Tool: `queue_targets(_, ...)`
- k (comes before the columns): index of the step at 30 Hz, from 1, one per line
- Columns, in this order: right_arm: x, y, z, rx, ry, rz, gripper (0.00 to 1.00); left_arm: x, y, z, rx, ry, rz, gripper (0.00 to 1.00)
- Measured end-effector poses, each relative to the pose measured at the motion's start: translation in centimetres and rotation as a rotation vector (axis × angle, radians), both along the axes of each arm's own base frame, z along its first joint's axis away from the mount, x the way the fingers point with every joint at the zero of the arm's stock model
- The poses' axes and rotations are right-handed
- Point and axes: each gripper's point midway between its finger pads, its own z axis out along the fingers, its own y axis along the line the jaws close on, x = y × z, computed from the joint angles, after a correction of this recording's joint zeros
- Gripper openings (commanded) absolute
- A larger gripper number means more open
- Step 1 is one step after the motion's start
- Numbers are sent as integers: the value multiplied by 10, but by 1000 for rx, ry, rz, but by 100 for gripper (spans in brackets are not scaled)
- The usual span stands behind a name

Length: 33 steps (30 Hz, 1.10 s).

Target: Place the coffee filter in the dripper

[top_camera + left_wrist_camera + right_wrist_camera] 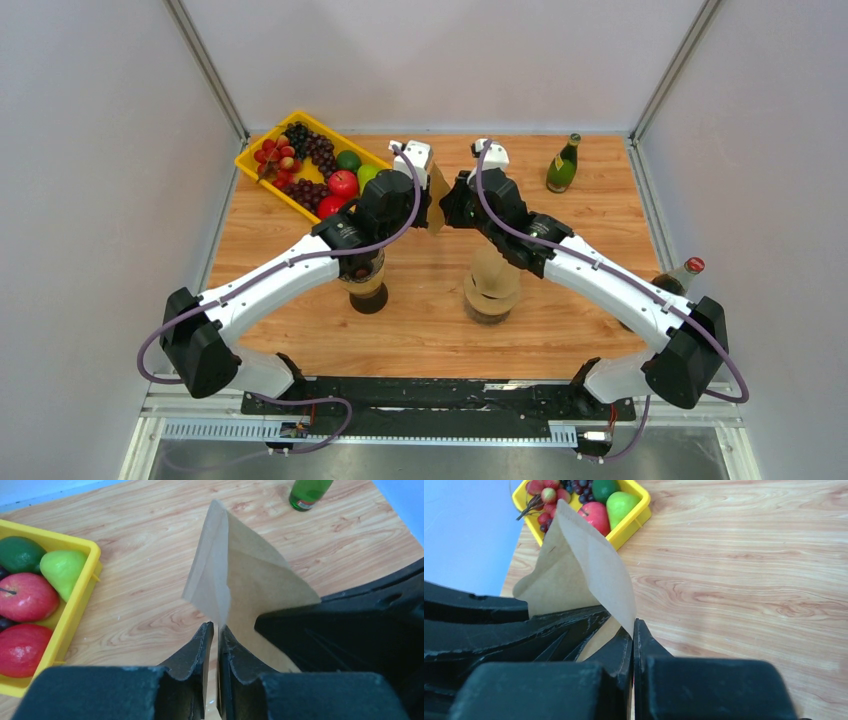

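currently the coffee filter [240, 575], a brown paper cone folded flat, hangs in the air over the middle of the table [420, 340], toward its far edge, held by the right arm where the two arms meet. the left gripper [216, 627] has its fingers closing on the filter's lower point, the paper rising straight out of the thin slit between them. the right gripper [633, 630] is closed, nipping one edge of the same filter at its fingertips. the sheet fans up and away from there toward the far left corner. the two grippers sit just beside each other, tip to tip, with the paper pinched by the right one only.

below them, nearer the near edge, two things stand on the wood. a dark vessel [368, 292] is partly hidden under the left arm, and a tan cone-shaped piece [490, 295] is under the right forearm. i cannot tell from above which one is the dripper. the filter touches neither, sitting above and beyond both.

a yellow tray [262, 178] of fruit lies at the far left corner, a green bottle [563, 165] stands near the far right corner, and a red-capped bottle [685, 272] is at the right edge.
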Motion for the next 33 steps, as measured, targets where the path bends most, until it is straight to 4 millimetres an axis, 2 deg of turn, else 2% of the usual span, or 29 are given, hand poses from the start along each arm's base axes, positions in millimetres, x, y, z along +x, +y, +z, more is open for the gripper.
queue_targets(7,12,-18,1,-38,-32,-110,0,-2,8,0,18,6,23,11)
queue_targets(12,20,-22,2,-58,-47,-156,0,-4,19,-2,42,15,59,7)
queue_targets(16,23,-22,-2,-71,-43,-169,0,-6,28,-6,66,42,93,5)
queue_targets(22,24,-17,-5,-82,-29,-176,0,-8,36,5,58,62,151,3)
queue_targets(26,23,-15,-2,-56,-21,-186,0,-9,40,5,43,80,191,2)
queue_targets(33,16,-19,-9,32,20,-232,0,-8,40,1,-85,102,271,1)
